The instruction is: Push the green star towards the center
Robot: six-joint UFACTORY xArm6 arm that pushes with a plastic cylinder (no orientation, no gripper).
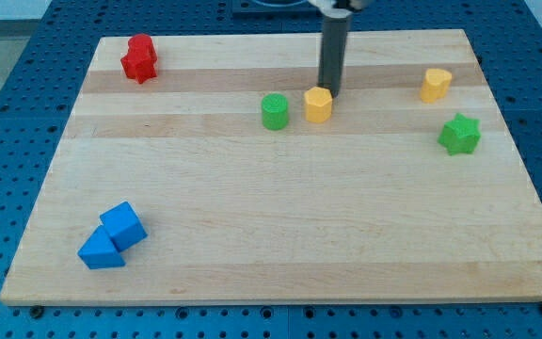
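My tip (330, 92), a bare rod end with no fingers to part or close, sits just beside the yellow hexagonal block (318, 104). The green star block (459, 134) lies well apart, near the wooden board's (271, 226) right edge.

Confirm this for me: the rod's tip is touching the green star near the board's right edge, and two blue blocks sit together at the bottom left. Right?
Not quite. In the camera view, my tip sits against the yellow block near the view's top centre, not the green star, which stands apart near the board's right edge. The two blue blocks do sit together at the bottom left.
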